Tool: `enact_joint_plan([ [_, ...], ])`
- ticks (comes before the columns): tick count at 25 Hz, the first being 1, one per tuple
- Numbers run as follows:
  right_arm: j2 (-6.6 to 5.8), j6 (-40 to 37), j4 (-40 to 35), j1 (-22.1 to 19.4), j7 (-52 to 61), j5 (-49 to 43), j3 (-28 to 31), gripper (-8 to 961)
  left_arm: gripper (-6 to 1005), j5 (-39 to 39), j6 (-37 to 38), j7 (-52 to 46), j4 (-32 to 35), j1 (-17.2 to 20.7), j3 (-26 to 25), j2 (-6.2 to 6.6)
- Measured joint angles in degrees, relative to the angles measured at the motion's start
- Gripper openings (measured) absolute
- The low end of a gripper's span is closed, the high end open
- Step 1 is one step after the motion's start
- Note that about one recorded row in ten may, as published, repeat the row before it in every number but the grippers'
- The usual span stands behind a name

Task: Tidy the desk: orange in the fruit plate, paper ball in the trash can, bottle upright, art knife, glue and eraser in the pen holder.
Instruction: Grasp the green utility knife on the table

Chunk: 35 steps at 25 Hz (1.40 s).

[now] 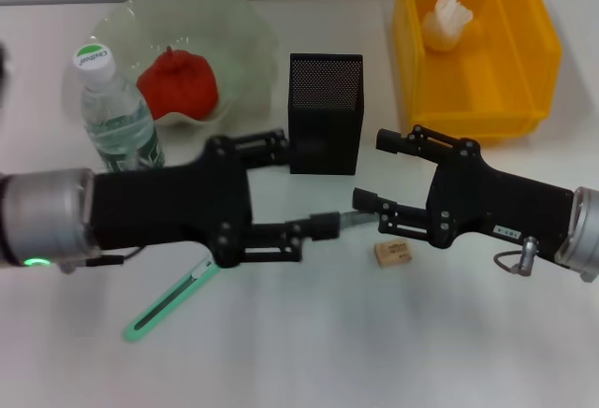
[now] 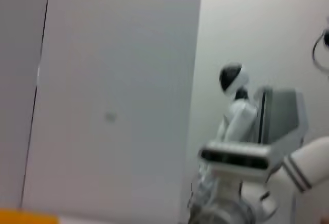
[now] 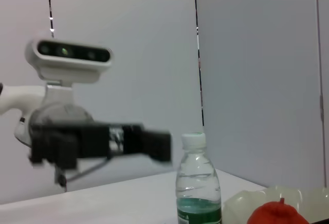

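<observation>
Left gripper (image 1: 298, 183), jaws spread, reaches beside the pen holder (image 1: 325, 111). Right gripper (image 1: 374, 169), jaws spread, faces it. The art knife (image 1: 173, 298) lies under the left arm; the eraser (image 1: 394, 252) beneath the right. The bottle (image 1: 113, 113) stands upright.

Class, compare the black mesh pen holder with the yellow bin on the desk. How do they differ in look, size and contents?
The pen holder is black mesh; the bin is solid yellow plastic. The pen holder is narrow and upright; the bin is much wider and longer. The bin holds a crumpled white paper ball; nothing sticks out above the pen holder's rim. Both are open-topped containers standing upright on the white desk.
</observation>
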Motion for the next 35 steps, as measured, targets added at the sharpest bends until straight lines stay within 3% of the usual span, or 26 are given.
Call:
enact_joint_plan([
  [4, -0.05, -0.7, 0.0, -0.6, -0.1, -0.1, 0.0, 767, 758, 1.4, -2.3, 0.5, -3.8, -1.6, 0.1, -0.05],
  [11, -0.35, -2.5, -0.7, -2.4, 0.3, -0.1, 2.0, 767, 758, 1.5, -4.8, 0.9, -4.3, -1.7, 0.3, -0.12],
  [17, -2.09, -5.8, -3.3, -3.6, 4.8, -0.8, 4.8, 767, 758, 1.3, -5.6, 1.3, -4.3, -1.2, 0.4, -0.14],
  [19, -2.8, -7.3, -7.4, -4.5, 9.4, -3.4, 6.8, 767, 758, 1.2, -5.6, 1.5, -4.3, -1.0, 0.3, -0.14],
  [20, -2.99, -9.6, -12.5, -5.6, 14.4, -7.5, 10.5, 767, 757, 1.1, -5.6, 1.7, -4.3, -0.7, 0.1, -0.14],
  [21, -2.99, -9.6, -12.5, -5.6, 14.4, -7.5, 10.5, 767, 757, 1.1, -5.6, 1.7, -4.3, -0.7, 0.1, -0.14],
  [24, -2.31, -15.0, -21.9, -6.9, 22.2, -14.6, 18.6, 767, 757, 1.1, -5.6, 1.7, -4.3, -0.3, -0.1, -0.14],
  [25, -1.83, -18.8, -29.0, -7.3, 27.8, -18.8, 23.3, 767, 757, 1.1, -5.6, 1.7, -4.3, 0.0, -0.2, -0.14],
  [26, -1.83, -18.8, -29.0, -7.3, 27.8, -18.8, 23.3, 767, 757, 1.1, -5.6, 1.7, -4.3, 0.0, -0.2, -0.14],
  [30, -1.38, -26.8, -42.9, -6.5, 40.9, -24.9, 31.5, 768, 757, 1.1, -5.7, 1.7, -4.3, 0.2, -0.4, -0.14],
  [35, -1.45, -28.9, -49.9, -5.3, 48.7, -27.1, 34.6, 768, 757, 1.1, -6.8, 1.7, -4.3, 0.3, -0.6, -0.14],
])
